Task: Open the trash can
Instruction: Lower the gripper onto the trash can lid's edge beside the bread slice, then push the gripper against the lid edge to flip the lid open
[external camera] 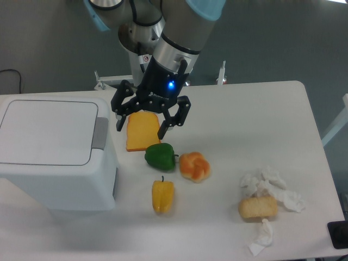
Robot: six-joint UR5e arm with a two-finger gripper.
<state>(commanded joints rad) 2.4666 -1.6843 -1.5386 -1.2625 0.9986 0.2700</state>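
The trash can (51, 155) is a large white boxy bin at the table's left side. Its flat lid (46, 132) lies shut, and a grey push bar (100, 133) runs along the lid's right edge. My gripper (141, 126) hangs open just right of the bin, with its black fingers (120, 120) spread over an orange slice of bread (142, 132). Nothing is held between the fingers. The left fingertip is a short way from the push bar, apart from it.
A green pepper (160, 156), an orange bun (194, 166) and a yellow pepper (162, 196) lie right of the bin. Crumpled white tissues (272, 187) and a bread roll (258, 207) sit at the front right. The white table (261, 119) ends at the right.
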